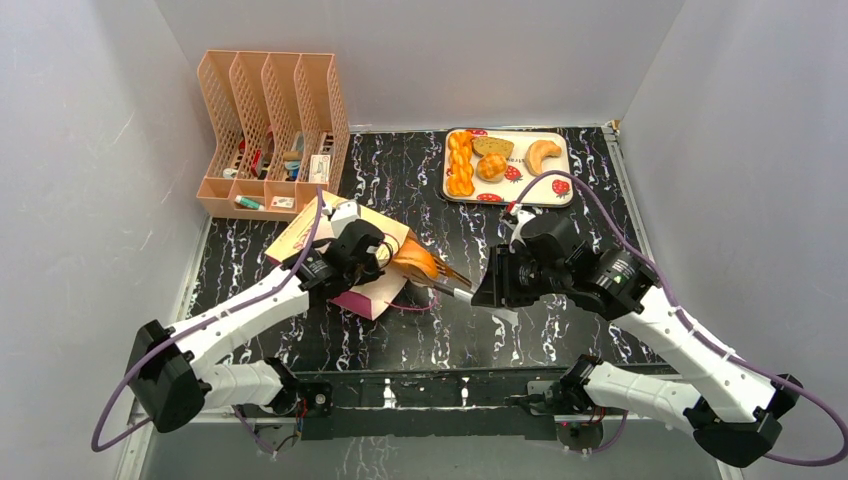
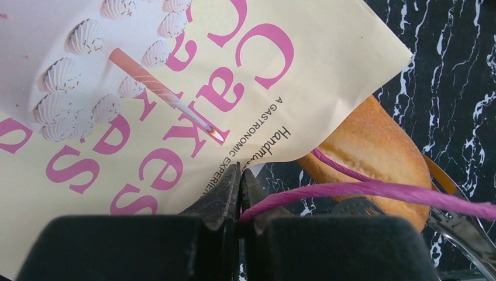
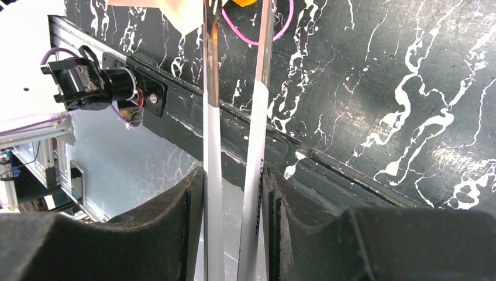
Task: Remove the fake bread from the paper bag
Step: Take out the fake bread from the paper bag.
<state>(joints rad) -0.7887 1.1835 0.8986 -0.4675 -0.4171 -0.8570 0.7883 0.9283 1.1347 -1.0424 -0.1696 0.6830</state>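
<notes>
Nearest the arm bases, the right jaws stand narrow, clamped on the two handles of metal tongs (image 3: 212, 134) that reach toward nine o'clock in the top view. The tongs' tips lie on either side of a golden bread piece (image 1: 415, 260), which they hold above the black marbled table (image 1: 560, 330) at nine o'clock of the right jaws and well apart from them. At three o'clock of the left jaws, the piece sticks half out of the open mouth of the paper bag (image 2: 146, 88), which is held up. The left jaws are pressed fully together on the purple cord handle (image 2: 362, 190) at the bag's edge, and the cord crosses over the piece. Farther off, at one o'clock, more pastries (image 1: 460, 165) sit on a strawberry-print tray (image 1: 540, 180). A peach file rack (image 1: 270, 100) stands at eleven o'clock.
</notes>
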